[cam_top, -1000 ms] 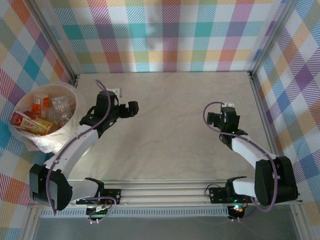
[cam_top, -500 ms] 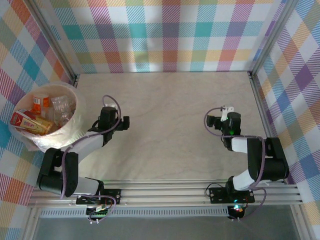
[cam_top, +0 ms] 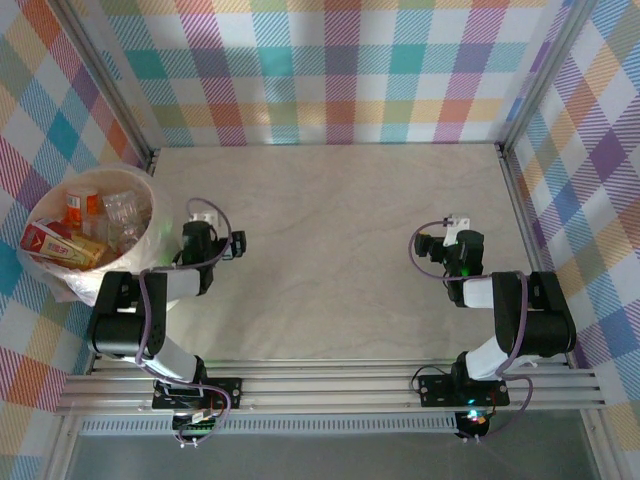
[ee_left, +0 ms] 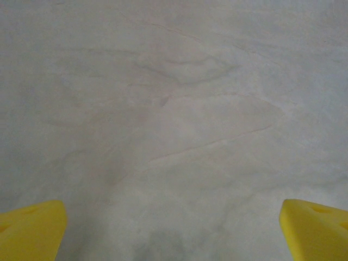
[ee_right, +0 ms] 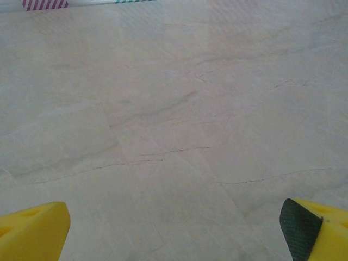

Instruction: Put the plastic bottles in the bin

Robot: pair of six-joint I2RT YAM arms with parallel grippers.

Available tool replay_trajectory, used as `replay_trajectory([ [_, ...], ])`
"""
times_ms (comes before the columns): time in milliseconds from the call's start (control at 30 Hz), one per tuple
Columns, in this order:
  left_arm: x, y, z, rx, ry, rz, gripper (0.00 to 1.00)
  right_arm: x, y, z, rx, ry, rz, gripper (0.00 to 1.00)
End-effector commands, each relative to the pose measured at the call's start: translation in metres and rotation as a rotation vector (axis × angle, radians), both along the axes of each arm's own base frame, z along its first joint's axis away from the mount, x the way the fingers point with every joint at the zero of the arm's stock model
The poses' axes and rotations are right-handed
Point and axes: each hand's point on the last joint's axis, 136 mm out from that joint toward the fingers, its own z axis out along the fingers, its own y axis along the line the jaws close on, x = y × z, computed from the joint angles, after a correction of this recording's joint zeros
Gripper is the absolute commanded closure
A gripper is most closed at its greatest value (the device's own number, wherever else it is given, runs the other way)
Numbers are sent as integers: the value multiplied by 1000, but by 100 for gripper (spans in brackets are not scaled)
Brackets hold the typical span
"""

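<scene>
The bin (cam_top: pixel 150 262), a round cream bucket with a clear liner, stands at the table's left edge. Inside it lie two plastic bottles, an orange one and a clear one, and a red box. My left gripper (cam_top: pixel 214 231) hovers just right of the bin, low over bare table. In the left wrist view its yellow fingers (ee_left: pixel 31 229) stand wide apart, so the left gripper (ee_left: pixel 174 234) is open and holds nothing. My right gripper (cam_top: pixel 446 236) is at the right side, also open (ee_right: pixel 174 234), with only tabletop between its fingertips (ee_right: pixel 33 228).
The pale marbled table (cam_top: pixel 340 220) is walled by checked panels at the back and sides. Aluminium rails (cam_top: pixel 330 385) run along the near edge, where both arms are folded back over their bases.
Both arms have folded back toward their bases. The left gripper has drawn back and to the left, ending close beside the bin. The right gripper pulled in slightly. Both stayed open.
</scene>
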Motion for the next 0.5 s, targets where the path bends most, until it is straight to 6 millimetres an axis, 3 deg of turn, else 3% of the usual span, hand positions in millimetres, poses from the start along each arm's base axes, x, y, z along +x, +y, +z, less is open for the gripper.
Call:
replay_trajectory([
  [0,0,2,19,-39,-188,16,0,9,3,17,13,-61,10,0],
  [467,3,1,15,15,-137,46,0,10,2,17,13,-58,10,0],
])
